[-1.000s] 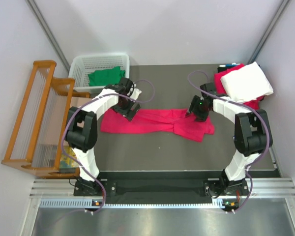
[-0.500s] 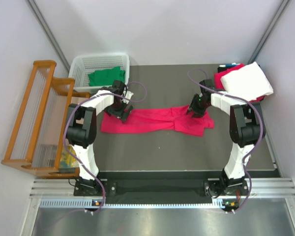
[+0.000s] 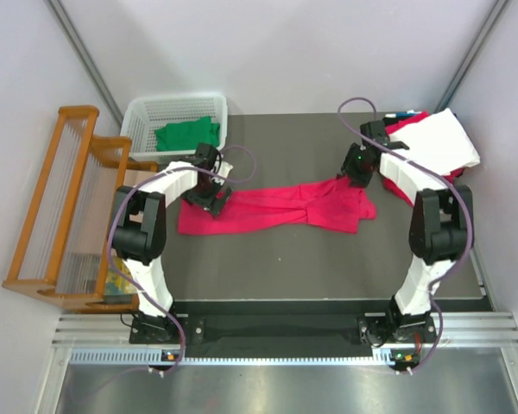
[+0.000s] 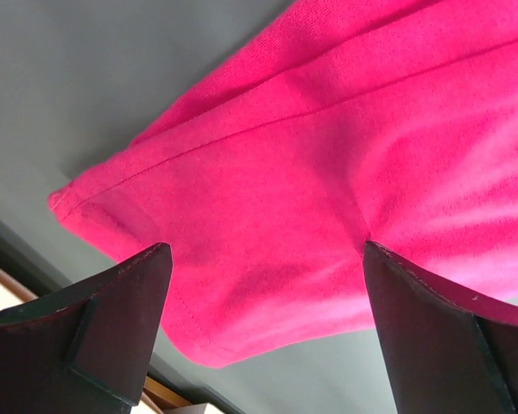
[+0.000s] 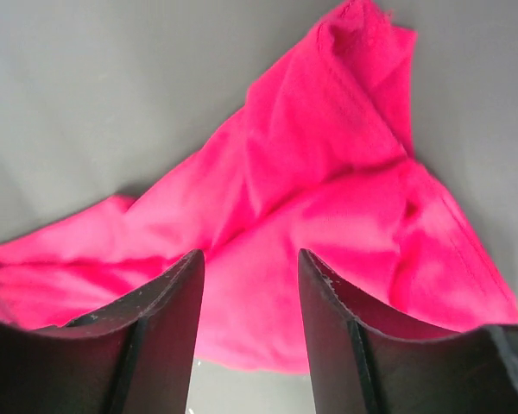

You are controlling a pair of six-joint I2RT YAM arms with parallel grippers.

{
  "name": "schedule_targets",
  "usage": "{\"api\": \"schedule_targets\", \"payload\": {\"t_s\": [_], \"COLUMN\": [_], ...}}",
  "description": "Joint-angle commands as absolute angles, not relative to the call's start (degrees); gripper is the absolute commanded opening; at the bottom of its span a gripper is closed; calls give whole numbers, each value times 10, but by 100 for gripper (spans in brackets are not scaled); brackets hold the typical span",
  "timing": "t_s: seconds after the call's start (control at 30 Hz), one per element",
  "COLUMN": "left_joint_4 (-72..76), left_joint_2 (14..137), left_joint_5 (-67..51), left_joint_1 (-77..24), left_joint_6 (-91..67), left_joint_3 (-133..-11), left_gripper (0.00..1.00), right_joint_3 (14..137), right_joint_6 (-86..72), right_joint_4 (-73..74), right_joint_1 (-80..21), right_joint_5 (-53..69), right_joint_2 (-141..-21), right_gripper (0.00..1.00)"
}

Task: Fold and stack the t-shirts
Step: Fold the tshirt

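1. A bright pink t-shirt (image 3: 276, 209) lies on the dark table (image 3: 276, 267), drawn out into a long band. Its long axis runs left to right, across the space in front of both arms.
2. The left gripper (image 3: 209, 197) sits over the shirt's left end, at the far edge. In the left wrist view its fingers (image 4: 121, 319) are spread wide. A hemmed corner of cloth lies flat beneath them and nothing is pinched.
3. The right gripper (image 3: 356, 171) sits over the shirt's right end, at the far corner, where the cloth is bunched into folds. Its jaws are also apart, with a narrower gap. Cloth shows below the gap but is not clamped.
4. Each arm is nearer its own end, so a matched grasp of both far corners looks likely. The fold would then run across the short axis, toward the arm bases.
5. A folded pile (image 3: 432, 142), white on red, lies just beyond the right gripper. A white basket (image 3: 147, 112) holding a green shirt (image 3: 186, 134) stands beyond the left gripper.
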State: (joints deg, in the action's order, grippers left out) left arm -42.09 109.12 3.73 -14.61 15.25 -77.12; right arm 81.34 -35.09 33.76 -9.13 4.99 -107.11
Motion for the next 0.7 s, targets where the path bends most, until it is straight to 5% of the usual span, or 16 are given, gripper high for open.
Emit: {"api": "schedule_targets", "payload": {"t_s": [0.0,0.3,0.67], "left_joint_4": [-417,-352,-321], "left_joint_2": [1049,1027,1073], "left_joint_5": [38,66,105], "left_joint_1": [-145,-130,-132], "left_joint_6": [163,150,185], "left_joint_3": [-766,-783,-738], "left_gripper": [96,96,93], "right_joint_3": [738,571,577], "right_joint_6": [-352,-387,-387], "right_joint_4": [337,311,287], "right_joint_1": [-119,-152,-137], "right_joint_5": [45,30,15], "right_joint_2": [-951,-847,-895], "right_gripper": [48,47,46]}}
